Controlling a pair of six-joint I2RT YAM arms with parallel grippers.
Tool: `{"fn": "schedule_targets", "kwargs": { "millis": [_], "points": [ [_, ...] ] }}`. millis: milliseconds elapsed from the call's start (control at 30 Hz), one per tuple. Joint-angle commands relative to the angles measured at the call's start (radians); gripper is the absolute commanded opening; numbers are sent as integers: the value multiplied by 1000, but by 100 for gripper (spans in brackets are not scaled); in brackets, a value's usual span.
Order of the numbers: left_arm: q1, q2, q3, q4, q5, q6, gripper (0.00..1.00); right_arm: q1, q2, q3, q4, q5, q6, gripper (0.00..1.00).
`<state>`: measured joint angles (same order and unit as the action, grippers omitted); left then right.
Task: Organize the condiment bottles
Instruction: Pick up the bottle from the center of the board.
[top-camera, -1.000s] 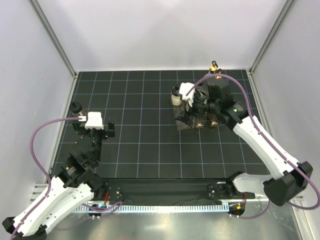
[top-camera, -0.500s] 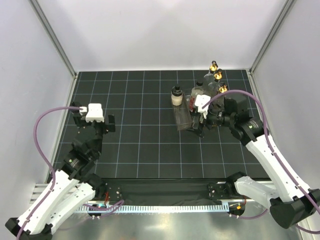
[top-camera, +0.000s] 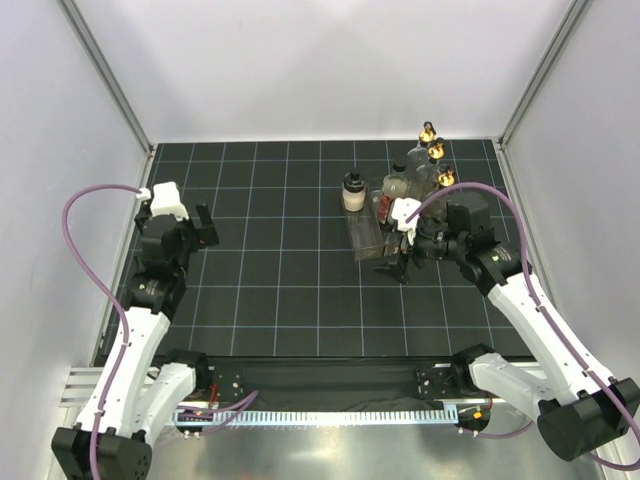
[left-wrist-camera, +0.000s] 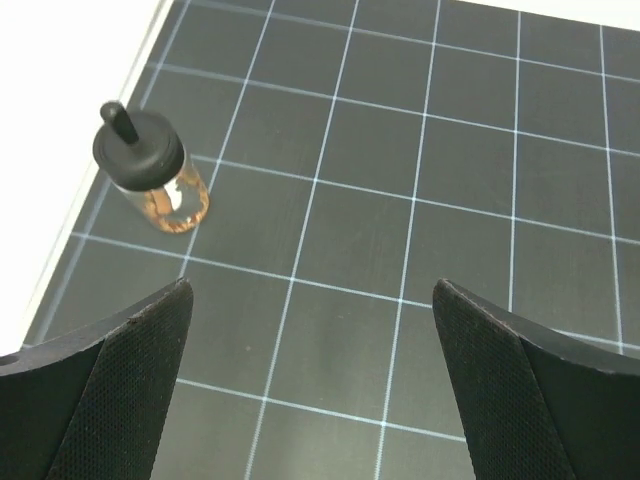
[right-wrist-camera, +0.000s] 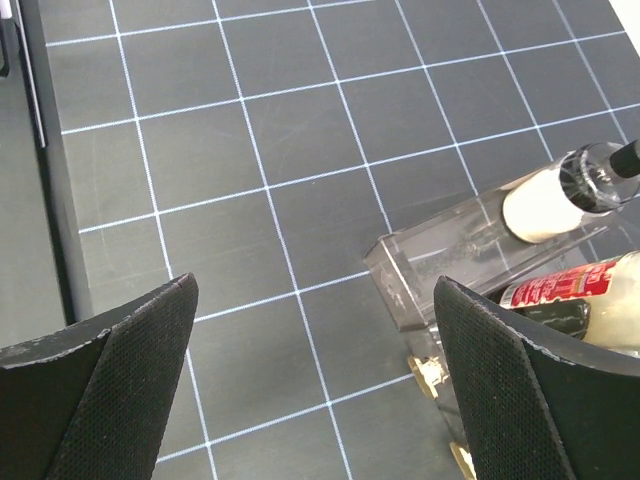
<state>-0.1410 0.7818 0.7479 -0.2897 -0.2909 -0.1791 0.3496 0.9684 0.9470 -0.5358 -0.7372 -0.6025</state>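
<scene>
Left gripper, open and empty, is approaching; black-capped bottle stands ahead of its left finger. Right gripper, released, has cleared the rack.

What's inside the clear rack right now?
A cream-filled bottle stands at the far end of the rack; the near part of that compartment looks bare. A red-labelled bottle lies alongside. From above, the right arm covers the other compartments.

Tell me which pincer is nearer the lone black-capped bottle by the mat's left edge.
Left. The left pincer hangs open just short of the black-capped bottle; the right pincer is far off on the other side, beside the clear rack.
</scene>
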Motion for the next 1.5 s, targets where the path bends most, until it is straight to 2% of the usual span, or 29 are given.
{"fn": "schedule_targets", "kwargs": {
  "millis": [0,333,667,900,1067,1100,1467],
  "points": [
    [61,19,50,6,116,-91,100,-3,-14,-1,69,-24,20,100],
    [218,122,62,18,133,-212,100,-4,-37,-4,76,19,29,100],
    [251,217,82,27,9,-247,100,-6,-45,-2,69,24,23,100],
    [277,306,106,63,-11,-258,100,-4,-46,-1,66,22,24,100],
    [302,422,171,81,-1,-243,100,-6,-54,1,65,22,24,100],
    [323,500,210,83,-8,-238,100,-8,-53,4,60,22,23,100],
    [408,711,309,132,32,-235,100,-9,-42,12,45,16,17,100]
  ]
}}
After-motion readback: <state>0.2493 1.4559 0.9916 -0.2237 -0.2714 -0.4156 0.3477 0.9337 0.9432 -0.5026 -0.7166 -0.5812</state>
